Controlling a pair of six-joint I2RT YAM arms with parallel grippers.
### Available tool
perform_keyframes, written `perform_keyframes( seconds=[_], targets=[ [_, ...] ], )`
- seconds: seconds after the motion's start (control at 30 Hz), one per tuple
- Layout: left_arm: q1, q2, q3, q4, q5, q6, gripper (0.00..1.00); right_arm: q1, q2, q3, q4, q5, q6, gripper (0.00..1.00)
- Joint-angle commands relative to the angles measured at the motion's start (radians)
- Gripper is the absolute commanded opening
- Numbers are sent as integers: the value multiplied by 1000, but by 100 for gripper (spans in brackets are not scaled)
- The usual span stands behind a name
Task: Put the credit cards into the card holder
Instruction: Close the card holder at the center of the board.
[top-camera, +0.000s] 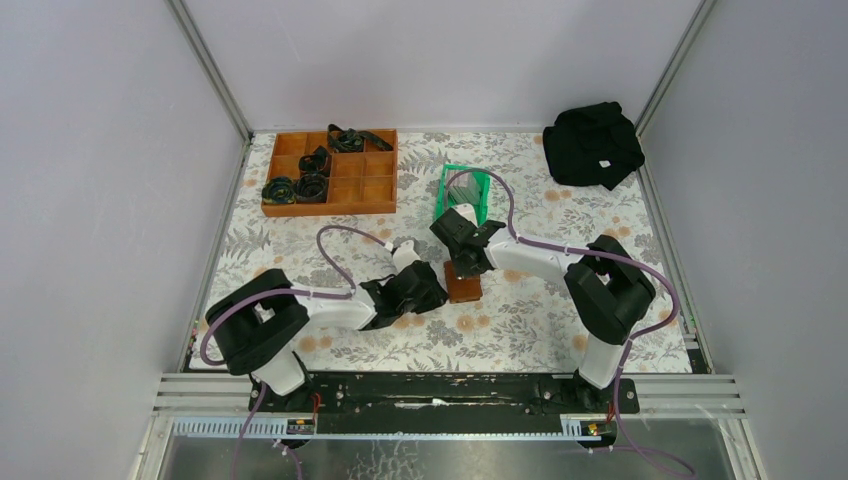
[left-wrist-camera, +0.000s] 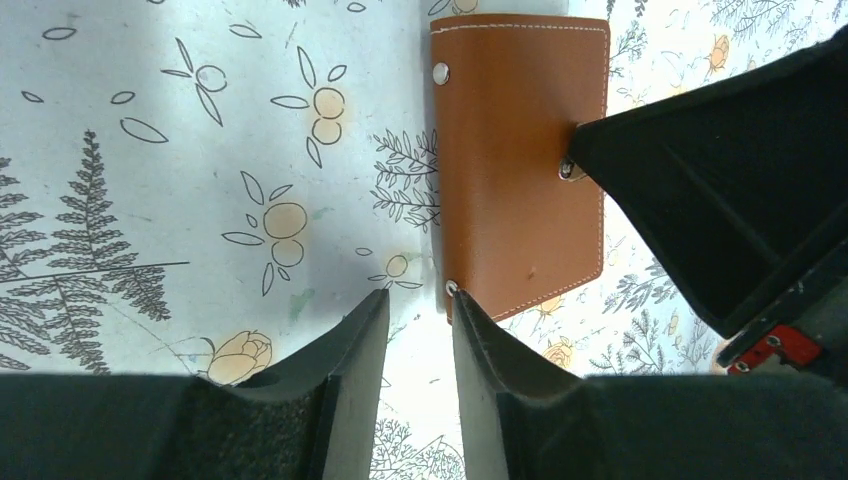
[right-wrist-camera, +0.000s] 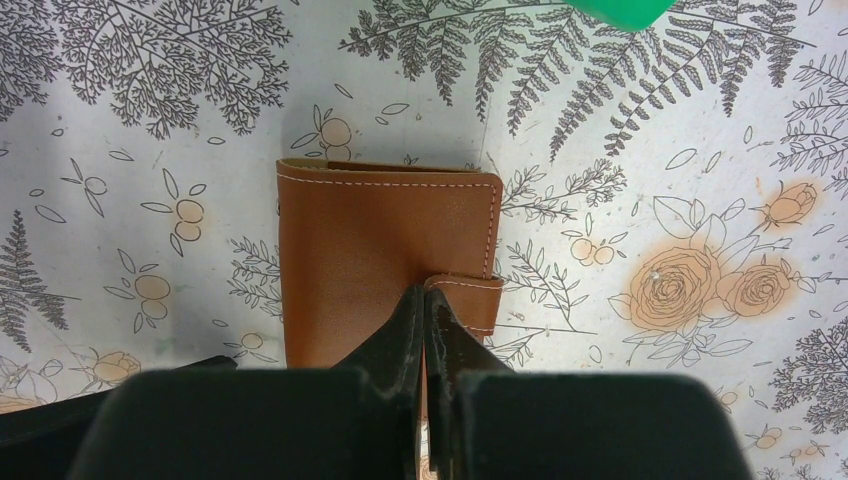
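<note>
Just left of the card holder (top-camera: 462, 285), the left gripper (left-wrist-camera: 420, 310) hovers low with its jaws apart. One finger sits at the holder's near corner, probably lining up to lift the cover. The holder lies folded and flat on the flowered table (top-camera: 560, 330). On top of it, the right gripper (right-wrist-camera: 426, 300) has its fingers together, tips pressed beside the snap tab (right-wrist-camera: 467, 297), seemingly to pin it still. Beyond the holder stands a green bin (top-camera: 465, 192). The credit cards cannot be made out, and neither gripper carries one.
</note>
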Motion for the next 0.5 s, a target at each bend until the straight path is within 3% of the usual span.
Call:
perform_keyframes(
  seconds=[0.0,0.1,0.47],
  targets=[
    [12,44,-23,-114,-69,8,36,4,8,-34,-1,-11,-7,0],
    [16,76,-24,-79,-50,10,30,5,6,-33,-3,-12,-11,0],
    [30,144,11,-35,-11,34,30,6,-6,-30,-18,-8,-21,0]
  ],
)
